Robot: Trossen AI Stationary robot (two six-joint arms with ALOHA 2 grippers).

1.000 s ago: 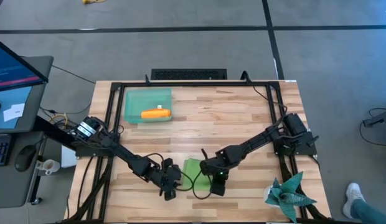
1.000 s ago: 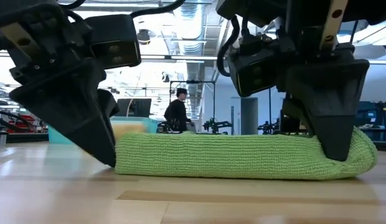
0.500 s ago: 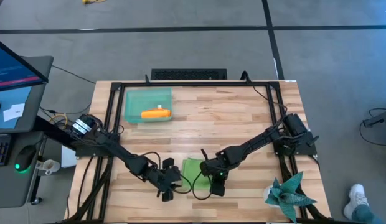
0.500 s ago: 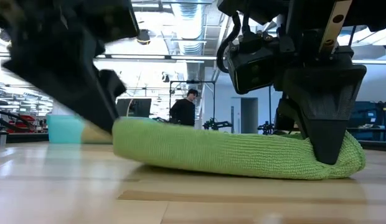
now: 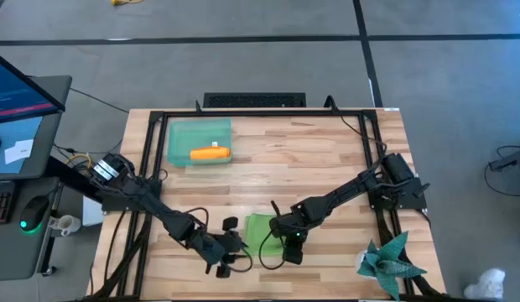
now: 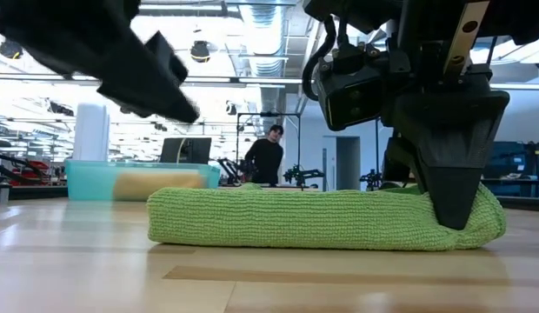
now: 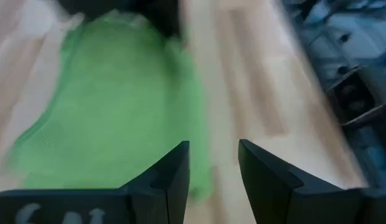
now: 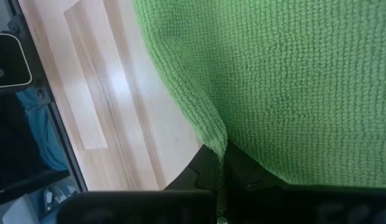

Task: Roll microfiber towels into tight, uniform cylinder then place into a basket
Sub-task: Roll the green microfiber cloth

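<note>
The lime green towel (image 5: 258, 228) lies as a flat folded pad on the table near the front edge, also seen in the low view (image 6: 313, 217). My right gripper (image 5: 291, 246) is shut on the towel's right end. My left gripper (image 7: 213, 149) is open and holds nothing. It hangs above and just off the towel's left end (image 6: 165, 217), with the green towel (image 7: 112, 106) ahead of it. The orange towel (image 5: 210, 153) lies rolled inside the teal basket (image 5: 180, 134) at the far left. My right gripper pinches the green towel at its right end (image 6: 482, 217) between its two fingers (image 6: 452, 196). The fingers come from above, slanting down. In the right wrist view a folded edge of the cloth (image 8: 219, 144) runs in between the fingertips. The towel rests on the table.
A spiky teal star-shaped object (image 5: 390, 262) sits at the near right corner. Black frame rails (image 5: 151, 168) run along the table's sides. A person (image 6: 268, 156) stands far back in the room. Bare wood lies between the basket and the green towel.
My left gripper has come off the green towel's left end, risen, rolled and drawn toward the near edge. That end of the towel lifted with it for a moment and now lies on the table again. The right end has stayed under my right gripper.
</note>
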